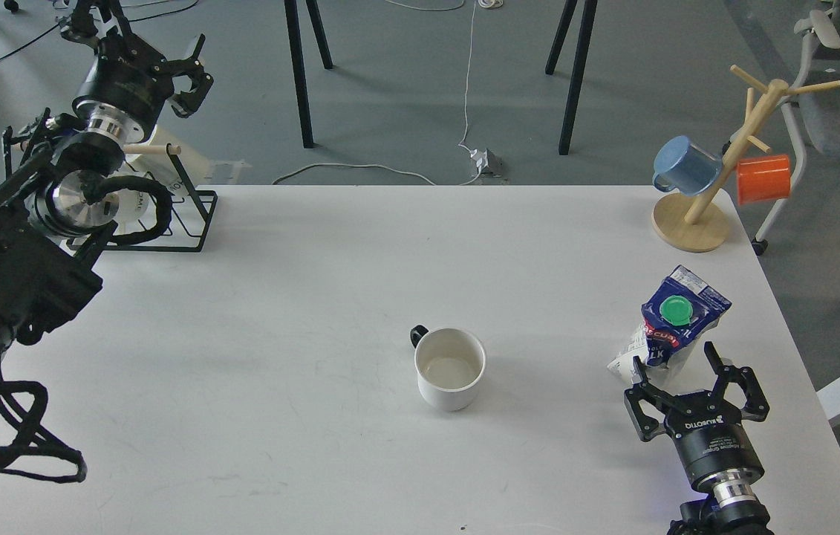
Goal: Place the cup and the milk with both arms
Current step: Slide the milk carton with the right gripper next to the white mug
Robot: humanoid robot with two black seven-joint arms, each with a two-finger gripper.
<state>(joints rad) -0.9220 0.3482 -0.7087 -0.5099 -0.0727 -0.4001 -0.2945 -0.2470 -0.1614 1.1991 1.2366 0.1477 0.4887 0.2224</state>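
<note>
A white cup (pixel 449 369) with a dark handle stands upright near the middle of the white table (pixel 301 297). A blue and white milk carton (pixel 676 321) with a green cap stands at the right, upright. My right gripper (pixel 676 362) is open, low at the carton's near side, with the left finger at its lower part and the right finger clear of it to the right. My left gripper (pixel 193 65) is open and empty, raised high at the far left, beyond the table's back edge.
A wooden mug tree (pixel 717 174) with a blue mug (pixel 683 165) and an orange mug (pixel 763 179) stands at the back right corner. A black wire rack (pixel 167 215) sits at the back left. The table's right edge lies close to the carton.
</note>
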